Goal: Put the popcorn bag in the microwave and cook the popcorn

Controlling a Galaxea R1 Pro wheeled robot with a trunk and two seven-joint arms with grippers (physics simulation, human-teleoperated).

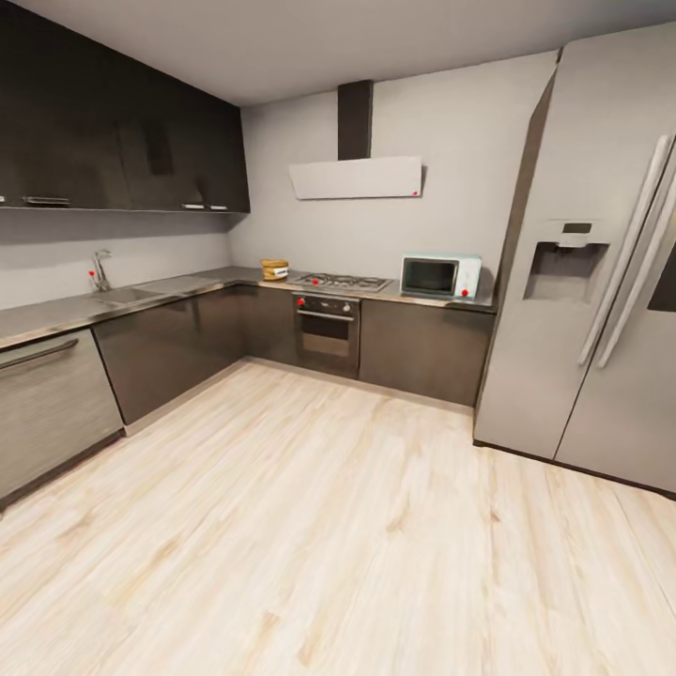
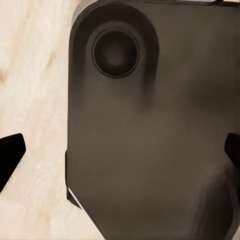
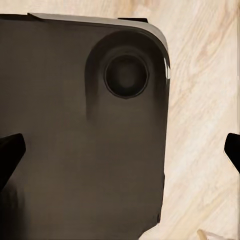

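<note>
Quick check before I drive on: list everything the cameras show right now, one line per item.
microwave: one, pale blue-white with dark door, on the countertop beside the fridge
countertop: one, grey, L-shaped along two walls
popcorn bag: one, tan, on the countertop in the corner left of the hob; contents too small to tell
hob: one, grey, above the built-in oven
range hood: one, white with dark chimney
sink tap: one, metallic, left wall
fridge: one, silver, far right
floor: pale wood
left tool: dark fingertips apart, over the robot's dark base
right tool: same
</note>
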